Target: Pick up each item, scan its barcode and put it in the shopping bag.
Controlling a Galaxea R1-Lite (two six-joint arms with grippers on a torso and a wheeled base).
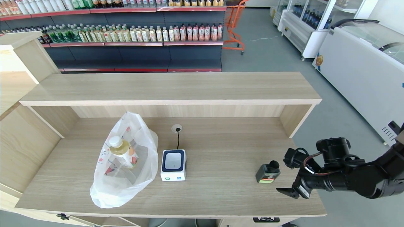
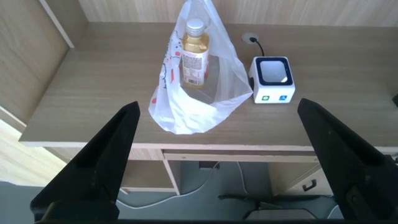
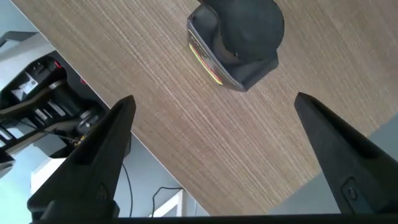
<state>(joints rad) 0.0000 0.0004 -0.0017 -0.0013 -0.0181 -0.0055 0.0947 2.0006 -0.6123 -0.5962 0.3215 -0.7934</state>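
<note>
A: What do we have, biggest first?
B: We see the wooden counter; on its left part sits the translucent white shopping bag, and inside it one bottle of yellow drink with a white cap.
A: And beside the bag?
B: The scanner, just to its right, window facing up; well apart, near the counter's right end, the small dark jar with a black lid.
A: The grippers?
B: The right gripper hangs near the jar, fingers spread wide, apart from it; the left gripper, equally spread and holding nothing, hangs off the counter's near edge, facing the bag.
</note>
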